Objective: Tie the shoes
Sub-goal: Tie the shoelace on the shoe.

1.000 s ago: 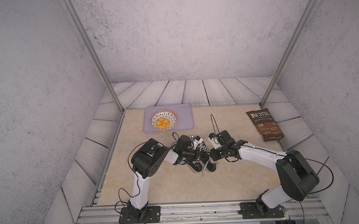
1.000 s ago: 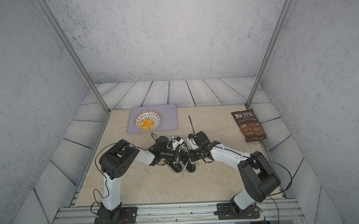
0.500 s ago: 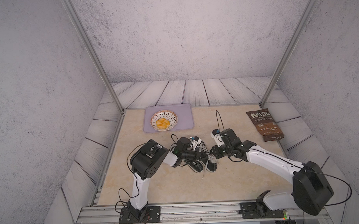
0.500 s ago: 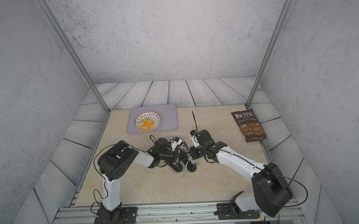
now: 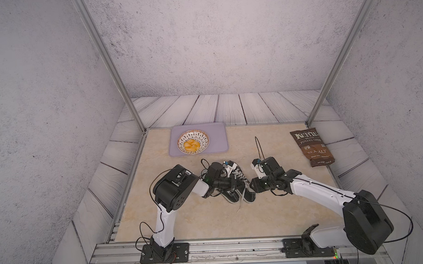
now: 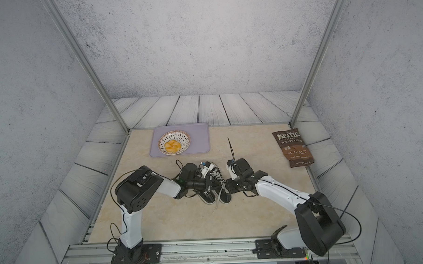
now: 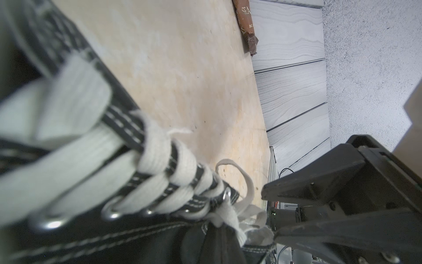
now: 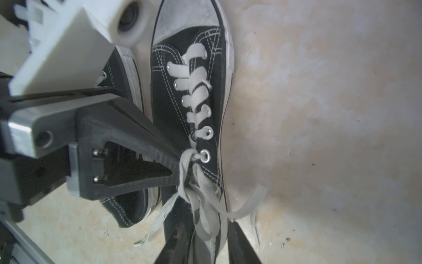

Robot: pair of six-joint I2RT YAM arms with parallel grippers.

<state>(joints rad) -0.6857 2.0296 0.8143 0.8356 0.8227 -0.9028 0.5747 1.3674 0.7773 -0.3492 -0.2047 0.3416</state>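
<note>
The shoes (image 5: pixel 241 193) (image 6: pixel 218 194) lie side by side mid-table: black canvas, white toe caps, white laces. In the right wrist view the laced shoe (image 8: pixel 201 91) fills the middle, with the other shoe (image 8: pixel 127 205) beside it. My left gripper (image 8: pixel 180 164) (image 5: pixel 240 183) is shut on the lace (image 8: pixel 189 182) at the top eyelets. My right gripper (image 8: pixel 206 221) (image 5: pixel 252 186) is open at the heel end, with loose lace loops and the heel between its fingers (image 8: pixel 239 244). In the left wrist view the right gripper (image 7: pixel 269 214) shows parted fingers beside the lace (image 7: pixel 246 182).
A purple tray (image 5: pixel 220 137) with a bowl (image 5: pixel 193 144) of orange chips stands at the back. At the back right lies a brown chip bag (image 5: pixel 311 147). A frayed lace end (image 5: pixel 239 206) trails on the table in front of the shoes.
My right gripper's jaws have opened, and the right arm has swung its elbow outward and toward the front. The left gripper stays shut on the lace in place.
</note>
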